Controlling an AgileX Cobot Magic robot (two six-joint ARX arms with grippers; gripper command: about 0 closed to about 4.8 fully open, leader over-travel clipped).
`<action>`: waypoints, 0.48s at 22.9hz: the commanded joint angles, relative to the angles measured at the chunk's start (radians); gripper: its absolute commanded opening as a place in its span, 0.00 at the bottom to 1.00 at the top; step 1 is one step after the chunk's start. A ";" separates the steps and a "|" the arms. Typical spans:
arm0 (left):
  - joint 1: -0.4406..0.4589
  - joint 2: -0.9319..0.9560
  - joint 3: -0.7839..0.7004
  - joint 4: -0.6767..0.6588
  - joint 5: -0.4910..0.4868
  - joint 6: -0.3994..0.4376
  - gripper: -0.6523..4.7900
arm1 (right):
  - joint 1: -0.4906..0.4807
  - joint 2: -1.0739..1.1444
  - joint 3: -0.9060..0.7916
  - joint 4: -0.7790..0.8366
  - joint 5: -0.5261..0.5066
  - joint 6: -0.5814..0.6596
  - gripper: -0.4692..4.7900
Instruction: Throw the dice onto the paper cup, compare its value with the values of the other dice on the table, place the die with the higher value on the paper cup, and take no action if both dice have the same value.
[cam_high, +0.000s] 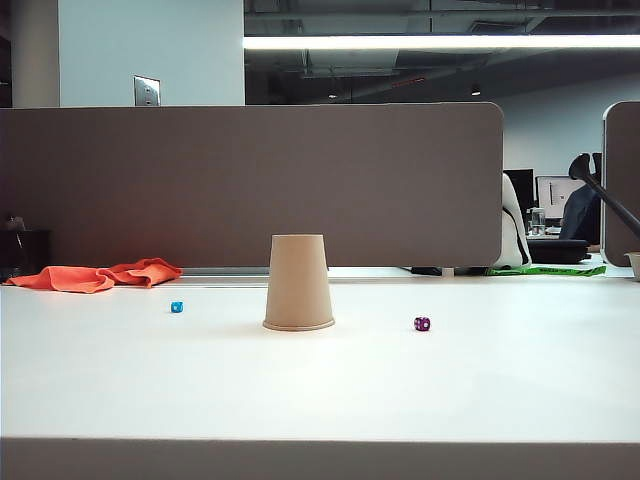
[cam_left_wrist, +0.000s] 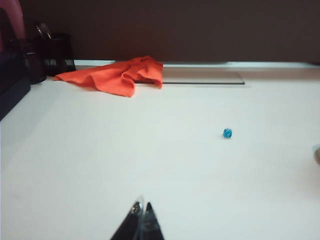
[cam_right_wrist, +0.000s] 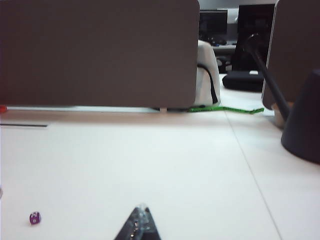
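Left claw (cam_left_wrist: 142, 212): I see only its dark tips at the edge of my left wrist view, pressed together, holding nothing, raised off the white tabletop (cam_left_wrist: 150, 165). It appears in no exterior picture.

Right claw (cam_right_wrist: 141, 214): same on my right wrist view, tips together, empty, touching nothing.

Tiny bright blue cube die (cam_high: 177, 307): lying on the tabletop, well to the left of the cup in my exterior view, apart from both claws. Its top face I cannot read.

Plain tan tapered paper cup (cam_high: 298, 282): standing upside down, wide rim on the tabletop, mid-table, between the two dice.

Tiny dark purple cube die with white pips (cam_high: 422, 324): on the tabletop to the cup's right, near but not touching. Pip count too small to tell.

Crumpled orange cloth (cam_high: 95, 275): at the far left of the tabletop, against the grey-brown partition panel (cam_high: 250, 180).

Room: office with a ceiling strip light (cam_high: 440, 42), monitors beyond the partition, and a green strip (cam_high: 545, 270) at the far right edge.

Writing: none that I can read.
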 joint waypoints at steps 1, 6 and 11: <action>0.000 0.001 0.003 -0.032 -0.019 0.020 0.11 | 0.000 0.000 -0.001 -0.016 -0.002 0.003 0.09; 0.000 0.001 0.003 -0.021 0.024 0.025 0.11 | 0.000 0.000 -0.002 -0.033 -0.002 -0.017 0.09; 0.000 0.001 0.003 0.051 0.002 0.024 0.11 | 0.000 0.000 -0.001 -0.037 0.002 -0.112 0.09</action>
